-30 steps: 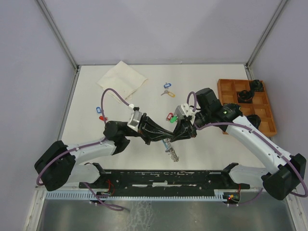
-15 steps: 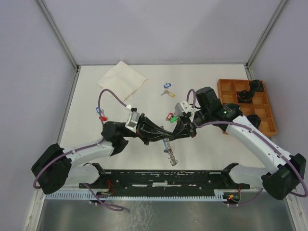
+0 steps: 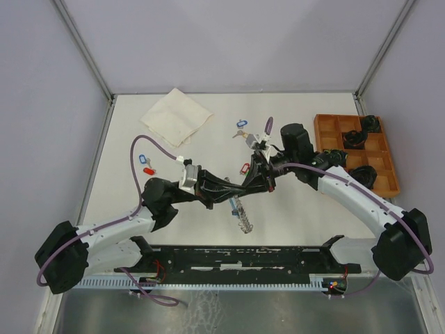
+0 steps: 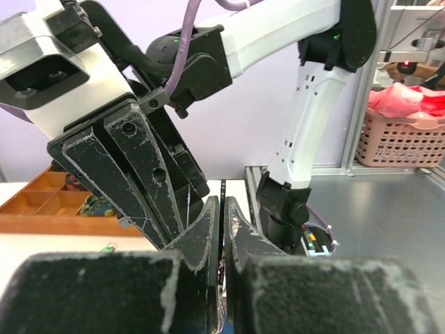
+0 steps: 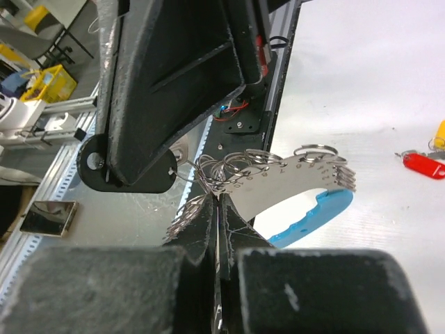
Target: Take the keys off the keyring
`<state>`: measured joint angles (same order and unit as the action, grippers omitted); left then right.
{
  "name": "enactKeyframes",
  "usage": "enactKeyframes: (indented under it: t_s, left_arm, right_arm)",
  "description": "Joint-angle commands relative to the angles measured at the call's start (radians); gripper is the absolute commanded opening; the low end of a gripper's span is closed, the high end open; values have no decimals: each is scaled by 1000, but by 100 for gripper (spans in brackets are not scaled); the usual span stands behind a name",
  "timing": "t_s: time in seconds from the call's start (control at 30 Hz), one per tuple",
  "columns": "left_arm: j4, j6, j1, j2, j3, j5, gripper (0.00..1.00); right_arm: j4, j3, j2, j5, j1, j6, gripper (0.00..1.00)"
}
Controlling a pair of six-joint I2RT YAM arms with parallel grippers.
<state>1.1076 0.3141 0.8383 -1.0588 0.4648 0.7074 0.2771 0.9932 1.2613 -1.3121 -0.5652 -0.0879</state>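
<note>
Dangling keyring beneath, left fingers, right fingers both clamped on its top

A cream-coloured square cloth, slightly rumpled, lies at the far left of the white tabletop. By the right edge sits an orange-brown wooden tray divided into compartments; several hold small dark objects, too small to identify, perhaps hardware parts. A long black metal rail runs along the table's near edge. Off the table, the left wrist view shows a pink plastic lattice basket holding something reddish-pink.
</note>
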Motion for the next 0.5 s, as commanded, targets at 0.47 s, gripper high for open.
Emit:
enactKeyframes:
  t_s: [0.47]
  left_arm:
    - [-24, -122, 4, 80, -82, -294, 3]
  right_arm:
    - [-709, -148, 47, 193, 74, 784, 0]
